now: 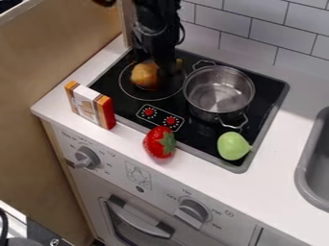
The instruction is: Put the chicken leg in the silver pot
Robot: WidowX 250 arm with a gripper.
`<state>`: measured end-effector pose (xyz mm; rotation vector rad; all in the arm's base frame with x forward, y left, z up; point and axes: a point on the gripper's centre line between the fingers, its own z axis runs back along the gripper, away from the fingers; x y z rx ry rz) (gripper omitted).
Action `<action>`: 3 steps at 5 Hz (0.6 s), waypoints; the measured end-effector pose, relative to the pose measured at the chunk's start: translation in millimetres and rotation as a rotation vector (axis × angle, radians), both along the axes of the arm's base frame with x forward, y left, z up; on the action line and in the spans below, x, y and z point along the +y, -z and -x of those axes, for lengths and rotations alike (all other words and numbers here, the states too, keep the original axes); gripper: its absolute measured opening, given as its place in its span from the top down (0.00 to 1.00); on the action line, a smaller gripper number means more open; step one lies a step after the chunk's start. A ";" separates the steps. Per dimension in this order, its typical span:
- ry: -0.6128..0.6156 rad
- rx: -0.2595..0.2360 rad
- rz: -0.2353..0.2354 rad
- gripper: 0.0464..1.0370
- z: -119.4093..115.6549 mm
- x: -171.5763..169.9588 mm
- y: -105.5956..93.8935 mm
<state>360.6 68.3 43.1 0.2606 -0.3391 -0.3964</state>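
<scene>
Left of the pot, the gripper is hanging over the leg; whether it is clamping, we are not telling from here. We are likely witnessing the grasp, with a secure hold, lift and carry potward looming next.

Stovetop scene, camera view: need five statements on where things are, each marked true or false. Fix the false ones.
1. The silver pot stands on the black stovetop. True.
2. The chicken leg is inside the silver pot. False: it is over the burner ring to the pot's left in the view.
3. The hand is at the green pear. False: it is at the chicken leg.
4. The strawberry is nearer the red dials than the green pear is. True.
5. The green pear is in the sink. False: it is at the stovetop's front right.
</scene>
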 end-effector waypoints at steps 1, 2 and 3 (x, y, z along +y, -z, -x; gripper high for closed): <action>0.010 -0.022 -0.004 0.04 -0.4 -0.4 8.3; 0.018 -0.037 0.007 0.07 -2.7 -2.5 8.8; -0.003 -0.033 0.014 0.23 -2.2 -2.1 9.2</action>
